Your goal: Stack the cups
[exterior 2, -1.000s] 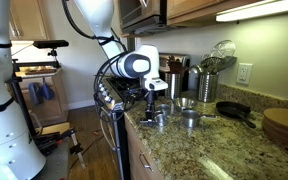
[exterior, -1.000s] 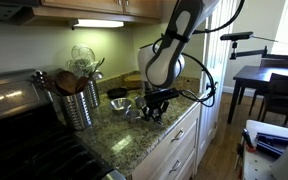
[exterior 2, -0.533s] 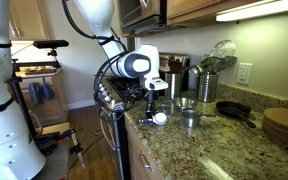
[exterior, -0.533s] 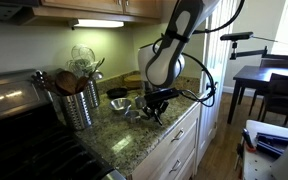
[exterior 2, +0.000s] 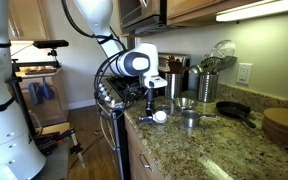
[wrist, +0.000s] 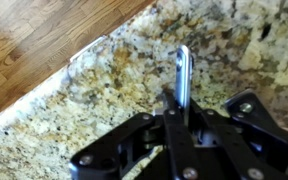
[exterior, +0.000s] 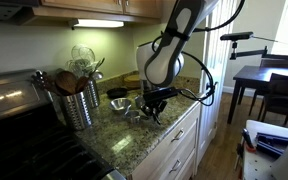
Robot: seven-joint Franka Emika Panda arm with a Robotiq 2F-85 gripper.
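My gripper (wrist: 180,112) is shut on the flat steel handle (wrist: 183,70) of a small measuring cup, and the handle sticks out past the fingertips over the granite. In an exterior view the held cup (exterior 2: 159,117) shows tipped, its round face bright, just above the counter's front edge below the gripper (exterior 2: 150,105). Two more steel cups (exterior 2: 187,103) (exterior 2: 191,119) sit on the counter just beyond it. They also show in an exterior view as cups (exterior: 119,104) (exterior: 135,108) beside the gripper (exterior: 154,104). The held cup's bowl is hidden in the wrist view.
A ribbed steel canister (exterior: 79,105) (exterior 2: 204,86) of wooden spoons stands behind the cups, next to the stove (exterior: 19,125). A black pan (exterior 2: 234,110) and a round wooden board (exterior 2: 282,124) lie further along. The counter edge (wrist: 79,65) drops to wood floor.
The jaws have closed the last bit onto the cup's handle. The cup has tipped up from lying flat. The arm has barely moved.
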